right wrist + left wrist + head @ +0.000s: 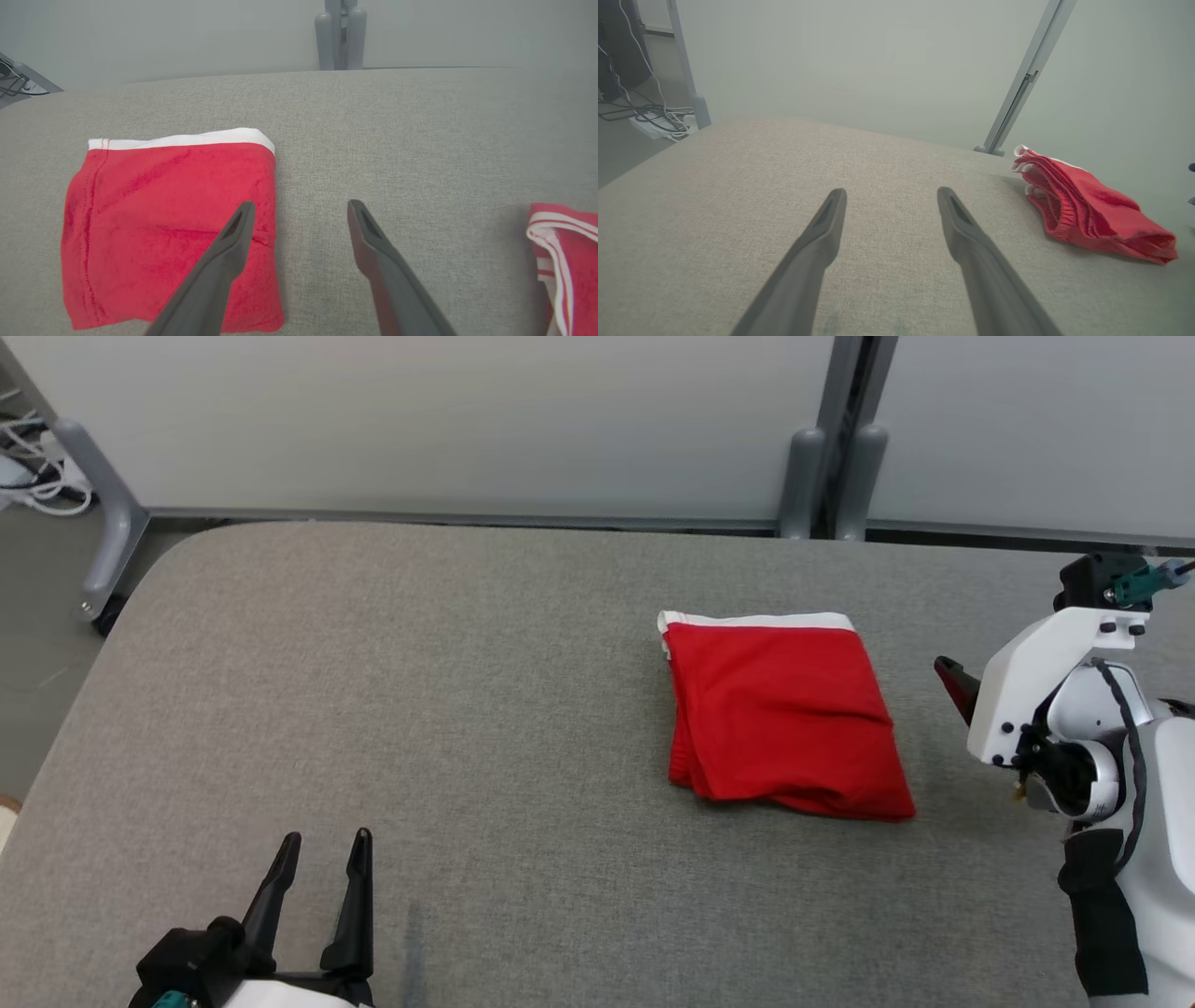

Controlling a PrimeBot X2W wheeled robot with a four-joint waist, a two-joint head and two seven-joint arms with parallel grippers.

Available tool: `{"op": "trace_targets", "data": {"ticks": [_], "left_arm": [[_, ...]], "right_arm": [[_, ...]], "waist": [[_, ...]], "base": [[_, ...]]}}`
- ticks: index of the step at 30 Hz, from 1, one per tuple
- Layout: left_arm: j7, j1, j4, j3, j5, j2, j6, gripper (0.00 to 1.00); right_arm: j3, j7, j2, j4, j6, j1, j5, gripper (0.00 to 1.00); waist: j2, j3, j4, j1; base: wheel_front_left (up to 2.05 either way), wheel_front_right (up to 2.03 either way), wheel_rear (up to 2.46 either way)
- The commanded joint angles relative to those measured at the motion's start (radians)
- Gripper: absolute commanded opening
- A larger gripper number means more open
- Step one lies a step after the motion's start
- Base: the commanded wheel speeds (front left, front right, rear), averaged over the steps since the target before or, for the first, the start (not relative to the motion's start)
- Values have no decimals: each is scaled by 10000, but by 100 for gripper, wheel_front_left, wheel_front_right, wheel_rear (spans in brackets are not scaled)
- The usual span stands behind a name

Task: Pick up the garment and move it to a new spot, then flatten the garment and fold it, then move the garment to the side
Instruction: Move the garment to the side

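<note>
The garment [784, 719] is red with a white band and lies folded into a compact rectangle on the grey padded table [420, 709], right of centre. In the right wrist view the garment [163, 224] is at the left, and my right gripper [299, 210] hovers open above its right edge, nothing between the fingers. From the head camera, one right fingertip [957, 683] pokes out beside the white wrist, just right of the garment. My left gripper [322, 854] stands open near the table's front left, far from the cloth. Its wrist view has the garment [1092, 214] off to the right.
Another red cloth with white stripes [565, 266] lies at the right edge of the right wrist view. Grey partition posts [822, 476] stand behind the table's far edge. Cables [37, 476] lie on the floor at the far left, beside a wheeled frame leg [107, 541].
</note>
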Motion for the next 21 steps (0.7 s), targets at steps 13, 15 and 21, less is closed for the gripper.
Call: {"op": "trace_targets", "data": {"ticks": [13,15,21], "left_arm": [[-202,-876,504,-166,-67,-100,-280,100],[-220,-961,582,-187,-75,-102,-307,100],[-239,-1061,734,-240,-73,-41,-380,100]], "right_arm": [[-637,346,-49,2816,7,-1024,-407,100],[-374,420,-8,3157,9,-955,-170,100],[686,-131,4,3451,13,-1028,235,0]], "waist": [[-1,1442,1297,0],[-1,1420,1262,0],[-1,1265,1005,0]], "base": [[0,0,0],[0,0,0],[0,0,0]]}}
